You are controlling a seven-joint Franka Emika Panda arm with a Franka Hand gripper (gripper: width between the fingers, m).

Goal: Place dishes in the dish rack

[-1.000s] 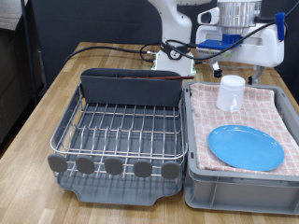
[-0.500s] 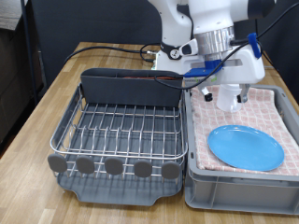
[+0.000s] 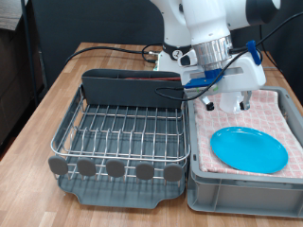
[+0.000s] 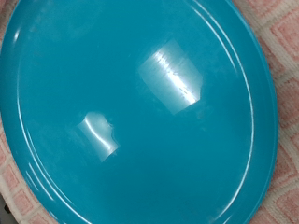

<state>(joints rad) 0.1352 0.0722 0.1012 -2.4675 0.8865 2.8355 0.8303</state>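
Hovering: pincer point(image 3: 234, 102) poised over the cloth-lined grey bin point(image 3: 194, 194), above its far part
Pincer state: released; nothing gripped between its fingers
Key relation: blue plate point(image 3: 248, 148) lies flat just below the pincer, slightly toward the exterior view's bottom; it fills the wrist view point(image 4: 140, 112)
Mug: visible on the cloth, just under the hand
Spoon: not seen
Dish rack point(image 3: 118, 132): well apart, toward the exterior view's left of the pincer, on the table point(image 3: 57, 95); no dishes in it
Count: one plate, one mug, one rack, one bin
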